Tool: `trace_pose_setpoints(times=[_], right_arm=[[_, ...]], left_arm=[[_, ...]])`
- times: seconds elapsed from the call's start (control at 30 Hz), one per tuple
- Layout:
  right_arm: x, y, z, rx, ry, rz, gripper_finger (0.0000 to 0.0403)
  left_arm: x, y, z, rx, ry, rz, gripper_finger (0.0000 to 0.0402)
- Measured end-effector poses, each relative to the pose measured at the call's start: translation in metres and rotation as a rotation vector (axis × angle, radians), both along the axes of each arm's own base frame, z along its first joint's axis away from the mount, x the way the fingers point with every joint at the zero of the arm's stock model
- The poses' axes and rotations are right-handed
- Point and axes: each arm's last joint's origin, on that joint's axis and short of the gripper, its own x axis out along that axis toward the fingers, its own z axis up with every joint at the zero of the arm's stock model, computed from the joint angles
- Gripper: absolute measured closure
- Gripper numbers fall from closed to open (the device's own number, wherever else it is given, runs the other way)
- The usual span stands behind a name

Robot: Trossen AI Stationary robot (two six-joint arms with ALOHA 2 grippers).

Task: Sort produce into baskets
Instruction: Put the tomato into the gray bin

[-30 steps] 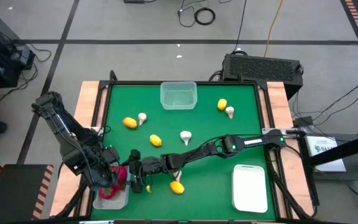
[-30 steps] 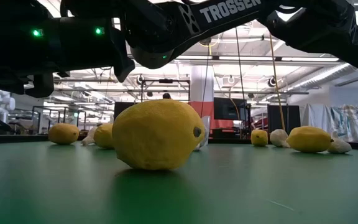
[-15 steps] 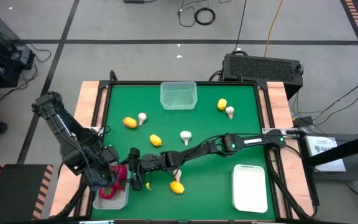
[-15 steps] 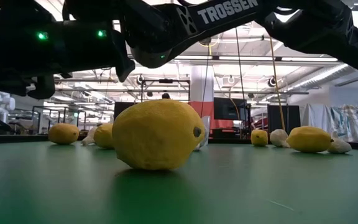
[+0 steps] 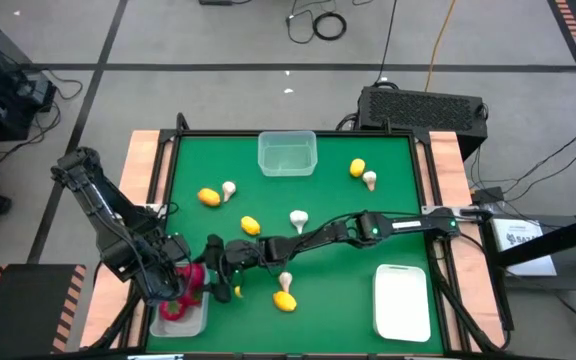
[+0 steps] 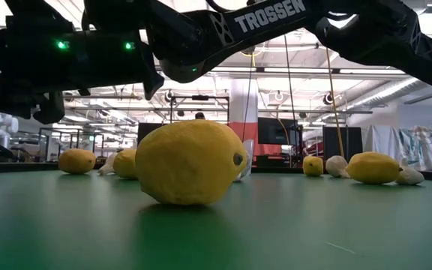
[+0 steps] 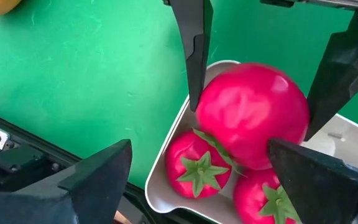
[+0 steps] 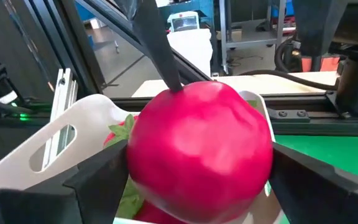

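"TROSSEN" lettering (image 6: 267,15) marks the arm above the lemon (image 6: 190,162).

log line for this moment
right claw: shut on tomato, over basket | left claw: open, above basket | inside: two tomatoes | loose: lemons, garlic bulbs

Red tomato (image 7: 252,116) held above the near-left basket (image 5: 181,318), between the right tool's fingers; two more red tomatoes (image 7: 199,166) lie inside, green calyxes up. Far-centre basket (image 5: 287,154) and near-right basket (image 5: 402,301) hold nothing. Lemons (image 5: 284,300) and whitish garlic bulbs lie scattered on the green surface (image 5: 328,200), mostly in lemon-garlic pairs.
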Motion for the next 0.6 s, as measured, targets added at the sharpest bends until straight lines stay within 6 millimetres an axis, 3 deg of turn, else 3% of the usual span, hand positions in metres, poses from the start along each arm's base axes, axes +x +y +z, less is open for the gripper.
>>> trace_pose_setpoints(times=[0.3,0.47,0.6], right_arm=[[0.000,0.002,0.000,-0.090,-0.027,-0.025,0.0057],[-0.001,0.001,0.019,-0.086,-0.058,-0.029,0.0057],[-0.001,0.001,0.021,-0.095,-0.062,-0.049,0.0057]], left_arm=[[-0.001,0.000,0.001,-0.010,0.016,0.000,0.0017],[0.001,0.004,0.023,-0.020,-0.120,0.030,0.0017],[0.003,0.005,0.022,0.018,-0.178,0.084,0.0017]])
